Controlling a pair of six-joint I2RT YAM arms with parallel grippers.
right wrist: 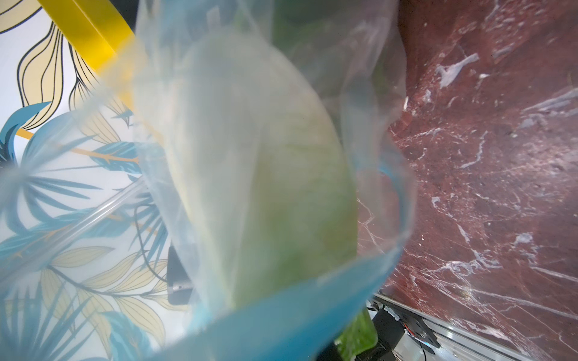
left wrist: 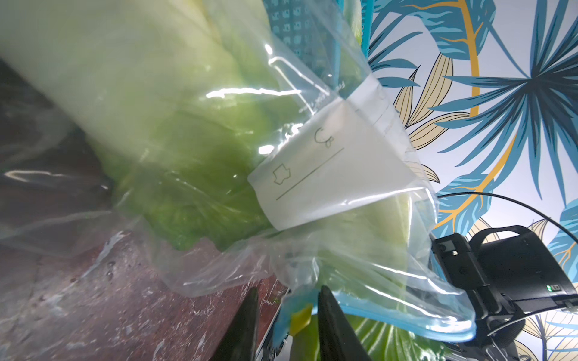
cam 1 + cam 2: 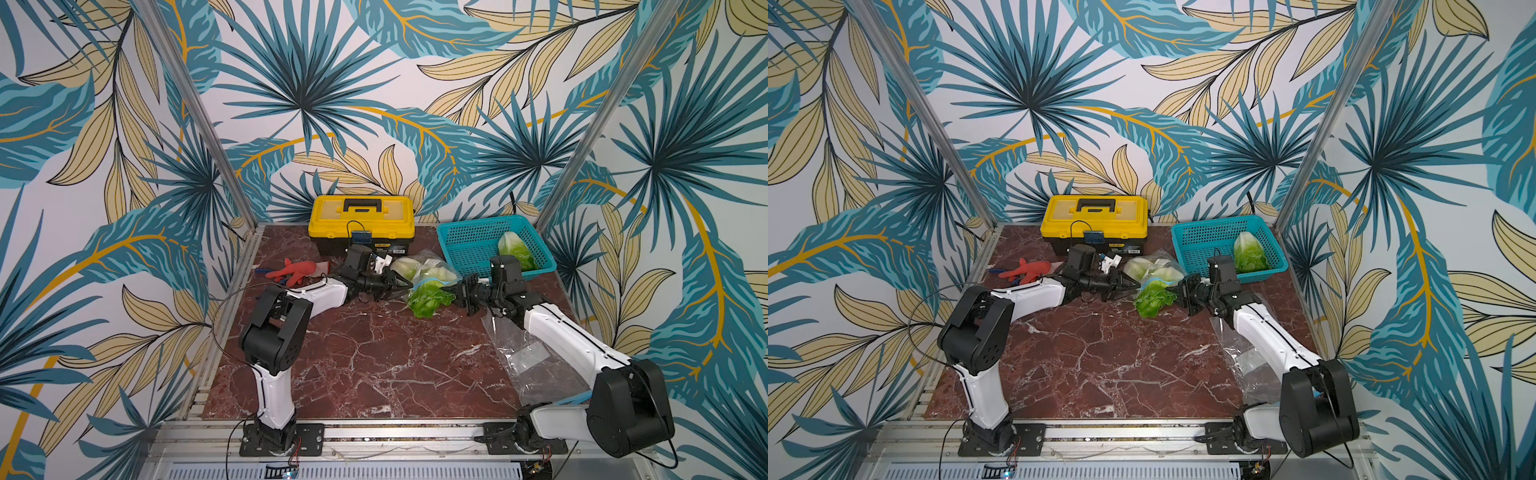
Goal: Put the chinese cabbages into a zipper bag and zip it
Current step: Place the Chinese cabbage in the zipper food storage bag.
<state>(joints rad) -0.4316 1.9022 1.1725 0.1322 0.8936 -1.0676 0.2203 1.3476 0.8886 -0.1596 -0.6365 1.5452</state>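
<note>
From my remote seat, a red plush toy (image 3: pixel 293 270) lies far left on the red-brown marble tabletop (image 3: pixel 353 357). Behind the middle stands a yellow-lidded plastic toolbox with a black base (image 3: pixel 361 224). Just in front of it, the left gripper (image 3: pixel 401 284) reaches to the clear plastic zipper bag with a blue zip strip (image 3: pixel 428 259). In the left wrist view its dark fingers (image 2: pixel 334 325) stand apart with the end of the zip strip between them. A sliver of table shows beside one finger, so I read the grip as not clamped.

Two of the chinese cabbages (image 2: pixel 156 109) lie inside the bag, their pale ends toward the toolbox. A crinkled bright green leafy top (image 3: pixel 430 301) pokes out of the mouth (right between the two grippers).

The right gripper (image 3: pixel 452 289) meets the mouth from the other side. As far as both top views show, it is clenched on the blue rim. Its own camera is veiled by plastic, which hides the fingers.

Further right, the third cabbage head (image 3: pixel 515 251) lies in a teal plastic mesh basket (image 3: pixel 473 245). A second clear bag (image 3: pixel 525 361) lies flat under the right arm.
</note>
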